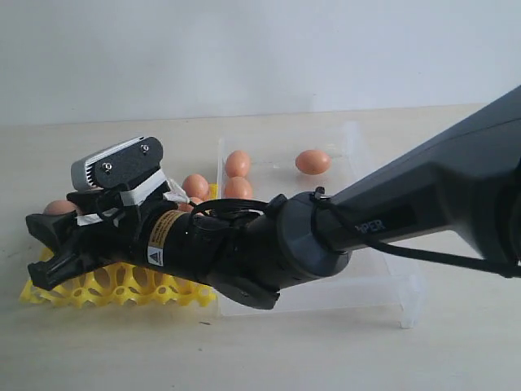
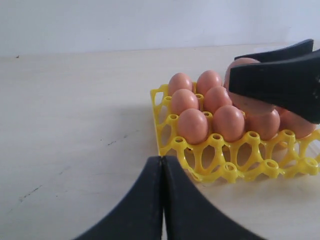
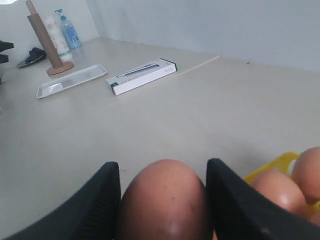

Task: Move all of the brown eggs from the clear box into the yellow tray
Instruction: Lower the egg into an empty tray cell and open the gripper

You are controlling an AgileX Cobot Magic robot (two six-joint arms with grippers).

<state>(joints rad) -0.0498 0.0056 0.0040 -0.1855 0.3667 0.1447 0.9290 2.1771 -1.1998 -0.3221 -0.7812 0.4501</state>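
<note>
A: While the right gripper [image 3: 163,172] carries one brown egg [image 3: 162,200] between its two black fingers [image 3: 100,200], how should it put the egg down well?
B: It grips the egg on both sides and hangs above the yellow tray [image 2: 220,150], over the eggs [image 2: 192,125] that already sit there. I think it should come down slowly and straight over a free cup, so that the egg does not knock on a neighbour.
A: Which cup is free?
B: The front row of cups [image 2: 250,165], nearest to the left gripper [image 2: 161,162], looks empty. Under the held egg I cannot tell, because a finger hides that place.
A: And when should it release?
B: Only when the egg rests in the cup. To open a little is enough, then to lift straight up; otherwise a finger may drag the egg out.
A: What does the left gripper do?
B: Its fingers are pressed together with nothing between them, apart from the tray.
A: Is much work left?
B: At least three eggs [image 1: 313,161] lie in the clear box [image 1: 391,281], so it is not finished
</note>
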